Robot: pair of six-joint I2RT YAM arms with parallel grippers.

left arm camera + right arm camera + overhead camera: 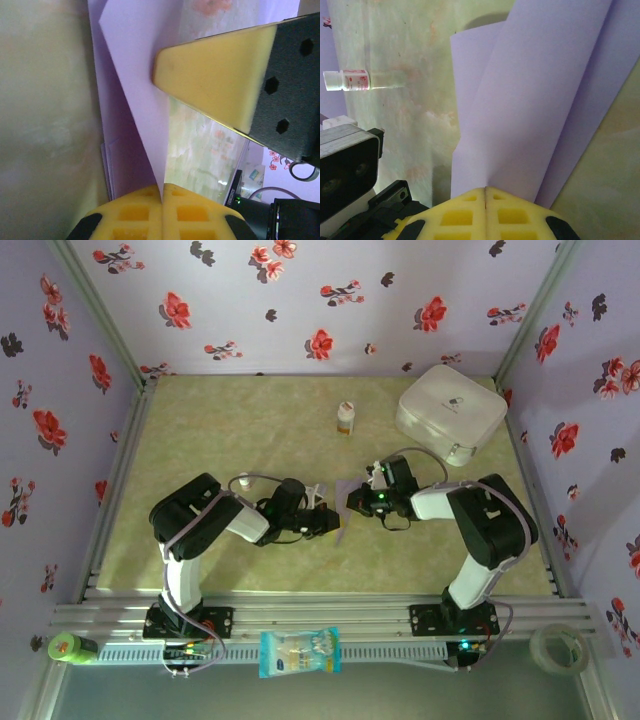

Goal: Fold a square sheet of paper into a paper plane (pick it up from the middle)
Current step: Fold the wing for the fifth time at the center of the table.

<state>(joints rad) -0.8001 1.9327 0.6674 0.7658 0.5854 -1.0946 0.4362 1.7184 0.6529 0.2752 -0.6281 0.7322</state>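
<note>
**Two grippers pinch one lavender sheet at mid-table**

One pale lavender sheet of paper (pixel 344 492), plain and unmarked, stands lifted off the middle of the green marbled table (pixel 300 430), between the two arms. It is already partly folded: overlapping layers lean on one another, and in the left wrist view a slanting edge runs up to a pointed corner. The left gripper (pixel 162 191) has its yellow fingers pressed together on the sheet's lower edge. The right gripper (pixel 486 192) is likewise clamped on the paper, its pads meeting with the layers fanning upward from them. Around them, by size: one white rounded case (pixel 450 412) at the far right corner, one blue-white snack packet (pixel 299 652) on the near rail, one roll of clear tape (pixel 557 648) at near right, and one small white bottle (pixel 345 418) upright beyond the paper.
</note>
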